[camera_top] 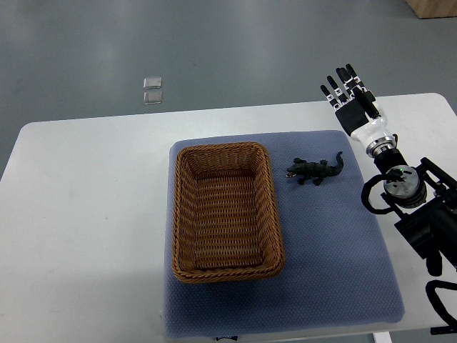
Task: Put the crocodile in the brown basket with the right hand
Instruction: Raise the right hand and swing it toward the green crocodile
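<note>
Our right hand [351,96], fingers spread and empty, hovers at two o'clock from the toy crocodile [315,171]; a careless descent risks knocking it away from the brown wicker basket [187,214].

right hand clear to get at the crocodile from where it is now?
Probably yes. The right hand is open, apart from the crocodile, with only bare blue mat between them; the basket sits on the far side.

The right hand [350,96] had black segmented fingers with white knuckle bands, a white glossy wrist shell, then a silver ring and black jointed forearm (thin black cables looped alongside).
</note>
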{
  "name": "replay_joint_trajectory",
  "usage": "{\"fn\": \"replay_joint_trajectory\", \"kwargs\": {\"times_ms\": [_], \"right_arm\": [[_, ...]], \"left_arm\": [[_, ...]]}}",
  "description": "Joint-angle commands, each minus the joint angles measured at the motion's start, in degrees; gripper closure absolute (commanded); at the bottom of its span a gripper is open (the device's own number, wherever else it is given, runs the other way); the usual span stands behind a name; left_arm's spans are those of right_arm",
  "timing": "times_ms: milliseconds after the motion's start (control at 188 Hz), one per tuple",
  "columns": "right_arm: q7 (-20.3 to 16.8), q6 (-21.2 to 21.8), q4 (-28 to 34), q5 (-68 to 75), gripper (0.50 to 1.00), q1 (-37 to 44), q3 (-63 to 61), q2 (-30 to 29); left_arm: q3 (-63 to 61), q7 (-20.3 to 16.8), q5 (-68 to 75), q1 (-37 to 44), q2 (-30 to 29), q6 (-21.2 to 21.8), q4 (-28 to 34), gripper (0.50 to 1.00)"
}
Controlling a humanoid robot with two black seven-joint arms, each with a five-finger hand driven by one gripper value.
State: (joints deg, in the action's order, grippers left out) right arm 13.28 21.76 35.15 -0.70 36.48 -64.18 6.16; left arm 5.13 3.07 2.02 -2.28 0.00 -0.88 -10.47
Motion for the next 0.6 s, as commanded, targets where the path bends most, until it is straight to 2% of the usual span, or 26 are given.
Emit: {"fn": "replay_joint_trajectory", "kwargs": {"times_ms": [0, 341, 475, 592], "right_arm": [[0.08, 0.12, 0.09, 0.00, 0.532, 0.08, -0.07, -0.01], [-0.19, 0.04, 0.09, -0.17, 0.532, 1.40, 0.46, 0.43], [-3.35, 0.04, -0.08, -3.16, 0.532, 3.86, 3.35, 2.10], [-3.70, 0.65, 0.00, -7.02, 0.532, 5.44, 6.08, 4.73]], "left_arm": [[-0.21, 0.01, 0.00, 0.00, 0.00, 0.00, -0.07, 0.500], [0.40, -0.08, 0.00, -0.18, 0.00, 0.44, 0.01, 0.500], [0.32, -0.08, 0.00, -0.35, 0.00, 0.44, 0.01, 0.500], [0.32, -0.08, 0.00, -0.26, 0.00, 0.44, 0.01, 0.500]]}}
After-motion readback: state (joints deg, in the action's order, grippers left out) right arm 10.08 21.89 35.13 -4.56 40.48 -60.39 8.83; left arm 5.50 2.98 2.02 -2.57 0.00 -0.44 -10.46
